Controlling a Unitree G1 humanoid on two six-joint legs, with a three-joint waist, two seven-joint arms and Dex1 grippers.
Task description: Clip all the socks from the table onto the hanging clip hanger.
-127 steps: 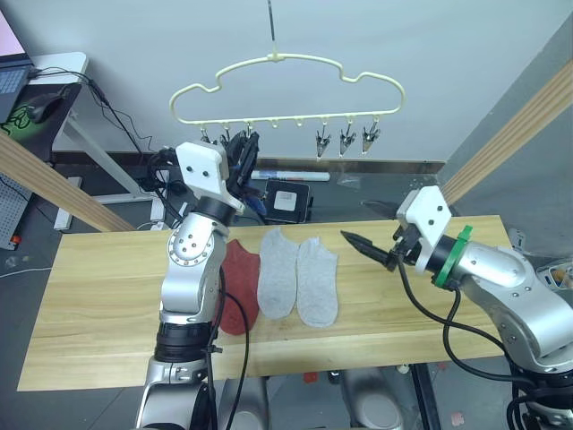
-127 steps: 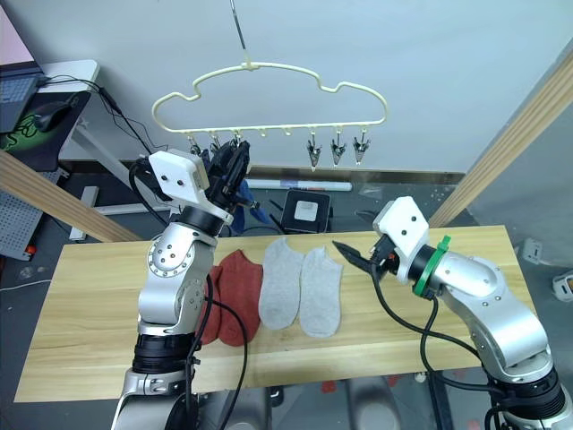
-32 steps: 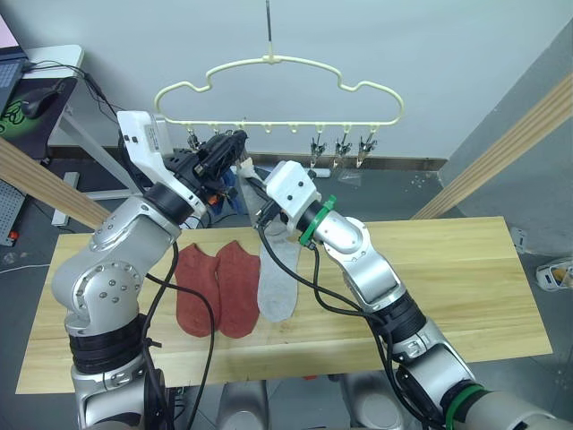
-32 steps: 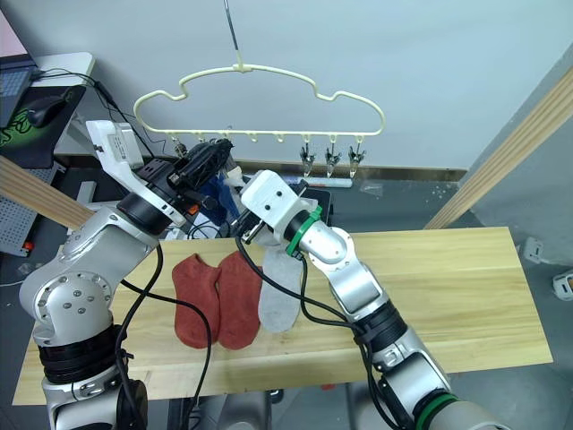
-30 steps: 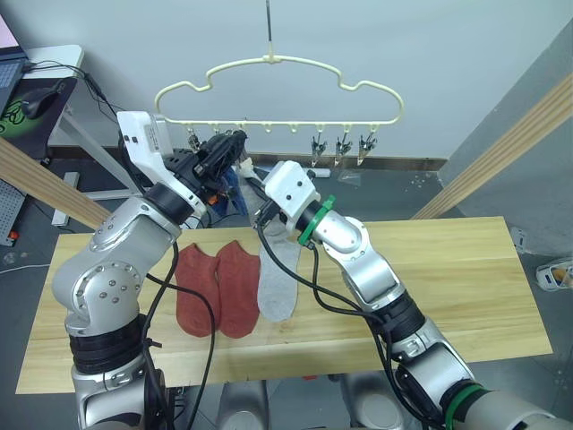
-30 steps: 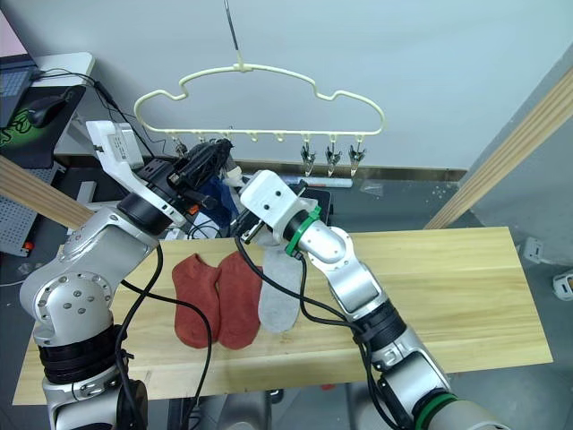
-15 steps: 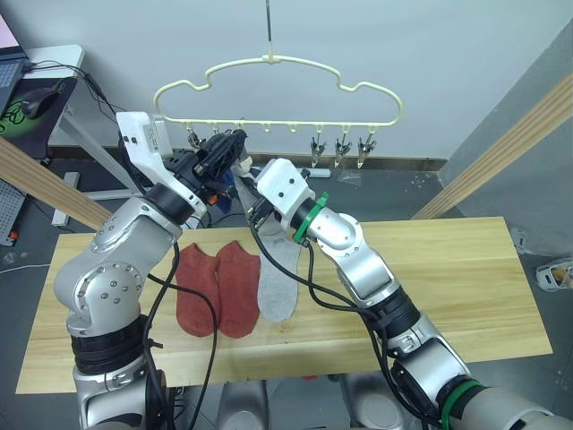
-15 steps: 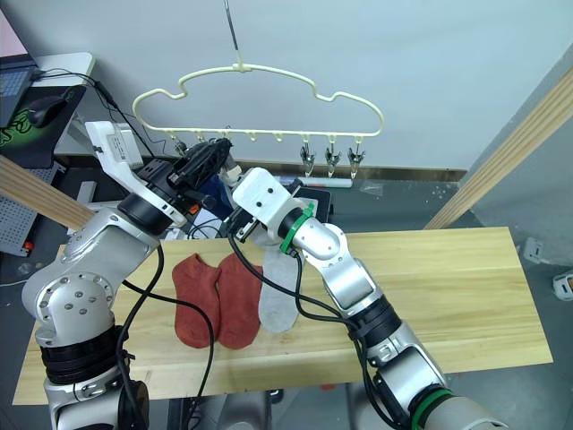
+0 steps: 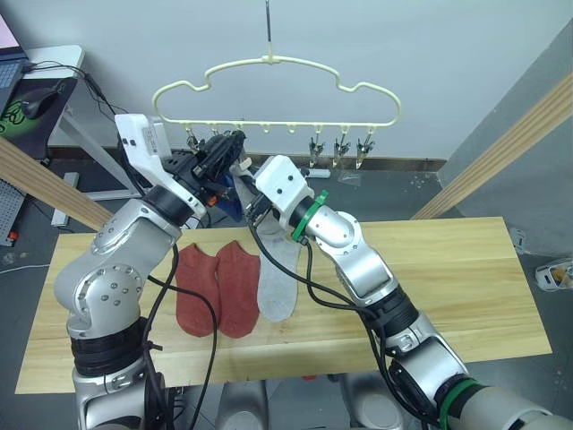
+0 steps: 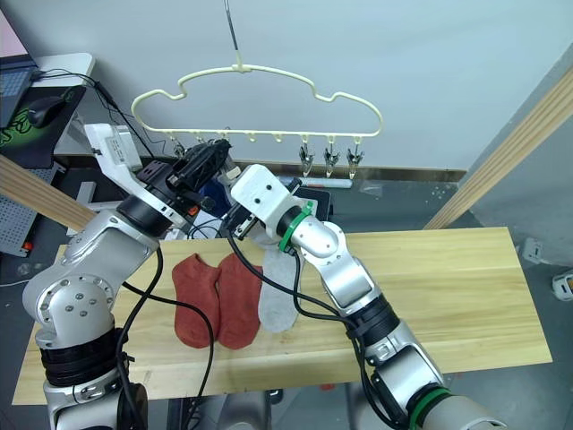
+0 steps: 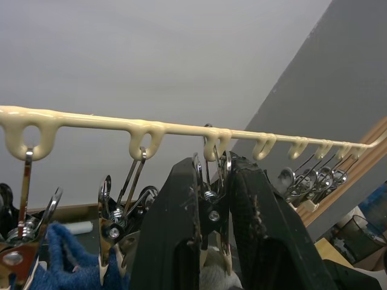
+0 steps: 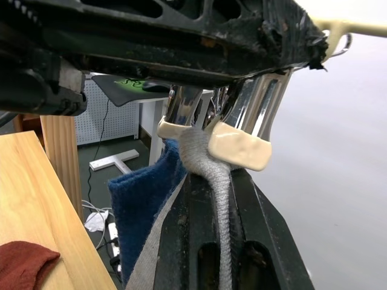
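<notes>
The left gripper (image 11: 208, 241) is squeezing a metal clip (image 11: 211, 199) of the clip hanger (image 9: 277, 63), its 2 black fingers (image 11: 172, 241) pressing the clip's handles from either side so the cream-tipped jaws below stand parted. Just beneath it, the right gripper (image 12: 211, 241) is pinching a light grey sock (image 12: 208, 175) between its narrow fingers and holding the sock's upper edge up into those parted tips, the knit touching the cream pads (image 12: 239, 151). Beside this sock, on the side away from the right arm, a blue sock (image 12: 145, 205) is hanging from a neighbouring clip. Below both grippers, on the table (image 9: 448, 269), a second light grey sock (image 9: 279, 278) is lying flat, with 2 rust-red socks (image 9: 218, 287) touching side by side next to it, under the left arm. Further along the hanger's bar, past the right gripper, 3 bare clips (image 9: 340, 148) are dangling close together. The hanger's hook is hanging from a thin rod (image 9: 268, 22) above the 2 grippers.
</notes>
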